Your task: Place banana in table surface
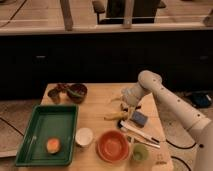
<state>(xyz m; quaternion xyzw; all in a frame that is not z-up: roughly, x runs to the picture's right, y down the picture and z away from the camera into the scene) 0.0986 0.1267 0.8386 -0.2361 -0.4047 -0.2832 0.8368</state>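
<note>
Nearest the camera on the bench [95, 107], an orange bowl [112, 145] sits at the front edge with a small white cup [84, 136] to its left and a green cup [139, 152] to its right; none of these enters the coming move. At the left, the green tray [30, 145] holds 1 orange fruit [53, 145] and is not the target surface. Behind the orange bowl, a utensil [141, 135] lies diagonally, with a blue sponge [139, 118] just beyond it. The banana [114, 116] lies on the tan wood near the bench centre, just left of the sponge, its long axis running roughly left to right with a slight rise toward the right end. My jaws [128, 102] are directly above and just behind that right end, close to it. Whether they are spread, closed or pinching the fruit I cannot tell, and contact cannot be confirmed either. The governing relation: the banana lies below and forward-left of my jaws, already level with the bench, so I judge any release or retreat should go straight up, clear of the sponge. Farthest back, 2 dark bowls [69, 92] stand at the rear left corner.
</note>
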